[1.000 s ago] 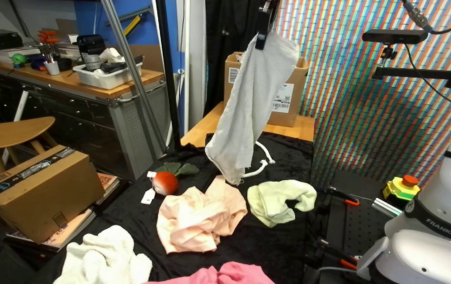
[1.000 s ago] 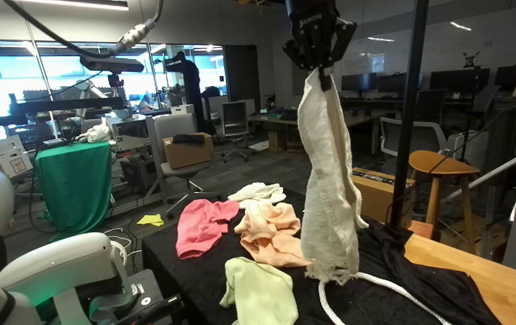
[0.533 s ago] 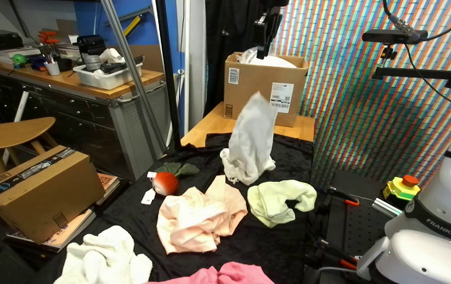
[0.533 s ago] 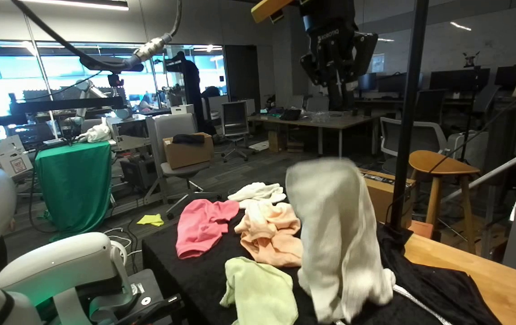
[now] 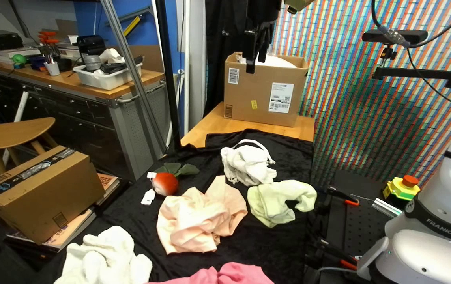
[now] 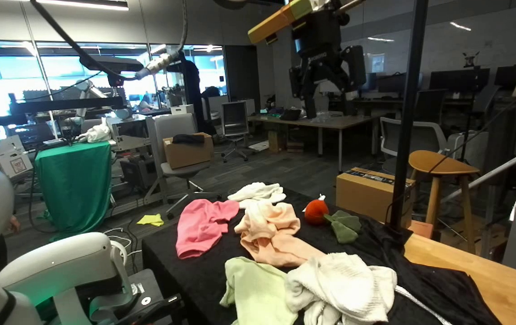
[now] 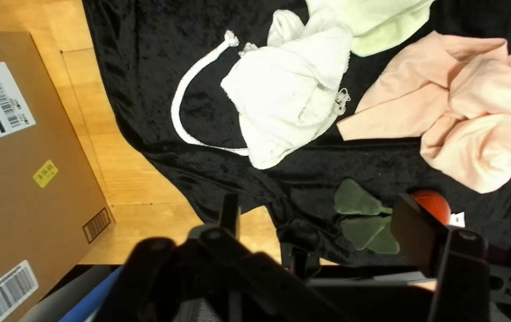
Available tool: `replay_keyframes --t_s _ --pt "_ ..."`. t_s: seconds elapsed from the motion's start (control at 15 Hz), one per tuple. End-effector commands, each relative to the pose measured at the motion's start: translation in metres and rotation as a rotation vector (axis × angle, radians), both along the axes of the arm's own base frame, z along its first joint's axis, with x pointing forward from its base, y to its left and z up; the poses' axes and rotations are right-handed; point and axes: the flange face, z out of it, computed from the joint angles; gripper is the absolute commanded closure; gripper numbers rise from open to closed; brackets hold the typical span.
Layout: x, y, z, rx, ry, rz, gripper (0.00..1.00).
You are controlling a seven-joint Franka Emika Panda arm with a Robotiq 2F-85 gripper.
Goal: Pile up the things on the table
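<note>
My black Robotiq gripper (image 6: 329, 107) hangs well above the black velvet-covered table (image 5: 278, 246), jaws spread, nothing btwn them. The crumpled off-white textured cloth (image 7: 286, 96) lies on the tabletop, touching the pale yellow-green cloth (image 5: 269, 200); the crumpled peach cloth (image 5: 201, 221) is just beside — no real pile yet. Step in hand, I'd guess: choosing the next pick; prob. calls for lowering, pinching a fold of yellow-green & stacking it. Hot-pink cloth (image 5: 241, 274) is cut off in an exterior view; the thin white cord (image 7: 176, 107) runs past the off-white's edge, curving over the velvet.
</note>
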Motion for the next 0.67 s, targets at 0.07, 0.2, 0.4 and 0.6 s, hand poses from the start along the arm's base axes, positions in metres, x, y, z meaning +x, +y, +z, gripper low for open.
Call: replay_keyframes --t_s 0.07,0.2,0.4,0.6 --pt "0.005 0.084 -0.031 -0.02 0.064 0.137 0.0" --pt "0.006 0.125 -0.048 -0.024 0.088 0.208 0.0" --pt "0.009 0.183 -0.077 -0.01 0.111 0.281 0.0" --pt "0.013 0.227 -0.111 0.013 0.103 0.288 0.0"
